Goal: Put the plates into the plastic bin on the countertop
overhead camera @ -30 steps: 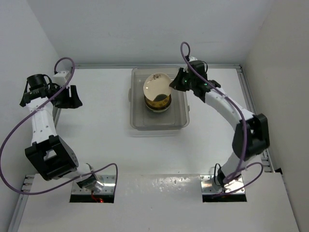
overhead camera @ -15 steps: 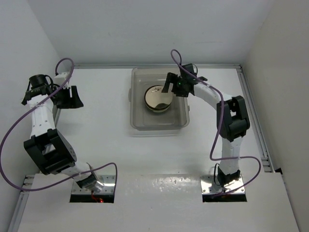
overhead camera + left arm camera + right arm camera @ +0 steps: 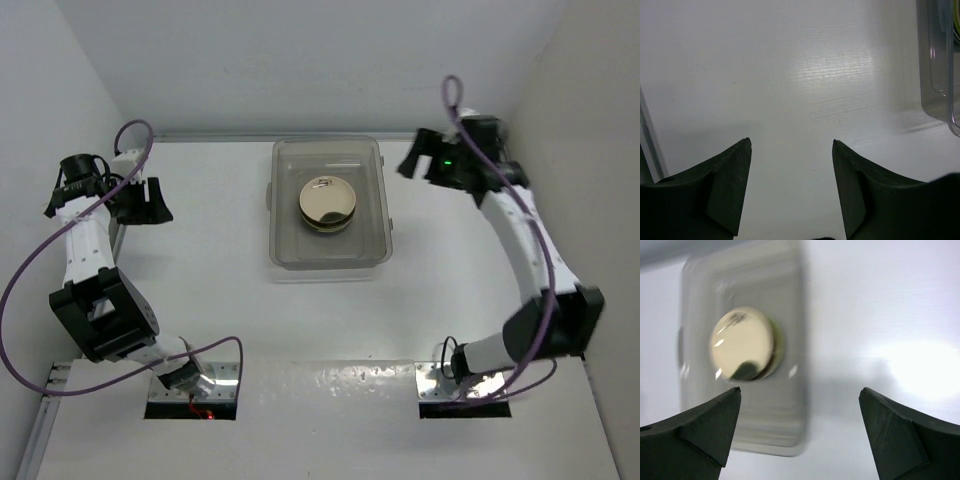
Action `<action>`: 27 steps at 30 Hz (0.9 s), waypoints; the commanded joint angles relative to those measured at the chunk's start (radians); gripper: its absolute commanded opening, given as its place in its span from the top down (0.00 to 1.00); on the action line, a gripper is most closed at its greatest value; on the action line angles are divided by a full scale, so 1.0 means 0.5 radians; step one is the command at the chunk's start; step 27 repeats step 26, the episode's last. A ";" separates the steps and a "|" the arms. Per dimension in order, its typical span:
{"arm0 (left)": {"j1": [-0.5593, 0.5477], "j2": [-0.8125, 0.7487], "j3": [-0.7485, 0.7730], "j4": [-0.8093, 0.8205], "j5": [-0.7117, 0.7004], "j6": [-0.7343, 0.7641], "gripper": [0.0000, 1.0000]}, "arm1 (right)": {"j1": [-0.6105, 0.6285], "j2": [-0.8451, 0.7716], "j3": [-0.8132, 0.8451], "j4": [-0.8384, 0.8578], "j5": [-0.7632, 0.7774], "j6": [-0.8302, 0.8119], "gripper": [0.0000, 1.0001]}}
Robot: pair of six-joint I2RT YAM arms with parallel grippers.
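Note:
The clear plastic bin (image 3: 376,246) stands at the back middle of the white countertop (image 3: 200,280). Inside it rests a stack of plates (image 3: 327,203), topped by a cream one with a dark blotch (image 3: 742,343). My right gripper (image 3: 412,160) hangs open and empty to the right of the bin, raised above the table; the right wrist view (image 3: 800,390) shows the bin (image 3: 785,425) blurred below. My left gripper (image 3: 152,203) is open and empty at the far left, over bare countertop (image 3: 790,100), with the bin's edge (image 3: 935,65) at the frame's right.
White walls close in the left, back and right sides. A metal rail (image 3: 520,210) runs along the right edge and another along the left (image 3: 650,140). Purple cables loop from both arms.
My right gripper opened over the bin, left the cream plate on the stack, then pulled back up and to the right. The left arm has stayed in place.

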 commanded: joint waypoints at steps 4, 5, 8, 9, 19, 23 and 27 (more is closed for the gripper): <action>-0.036 -0.081 0.015 0.023 0.055 0.021 0.31 | -0.577 -0.807 -0.437 -0.234 0.412 -0.179 0.00; -0.054 -0.081 0.015 0.023 0.055 0.021 0.31 | -0.607 -0.942 -0.513 -0.222 0.501 -0.201 0.00; -0.054 -0.081 0.034 0.023 0.077 0.002 0.31 | -0.736 -1.148 -0.514 -0.277 0.636 -0.296 0.00; -0.054 -0.081 0.034 0.023 0.077 0.002 0.31 | -0.758 -1.188 -0.499 -0.292 0.652 -0.302 0.00; -0.072 -0.117 0.034 0.023 0.095 0.002 0.31 | -0.779 -1.317 -0.489 -0.299 0.735 -0.265 0.00; -0.072 -0.136 0.015 0.023 0.095 0.002 0.31 | -0.779 -1.360 -0.538 -0.210 0.747 -0.247 0.00; -0.072 -0.136 0.015 0.023 0.095 0.002 0.31 | -0.779 -1.361 -0.517 -0.188 0.772 -0.265 0.00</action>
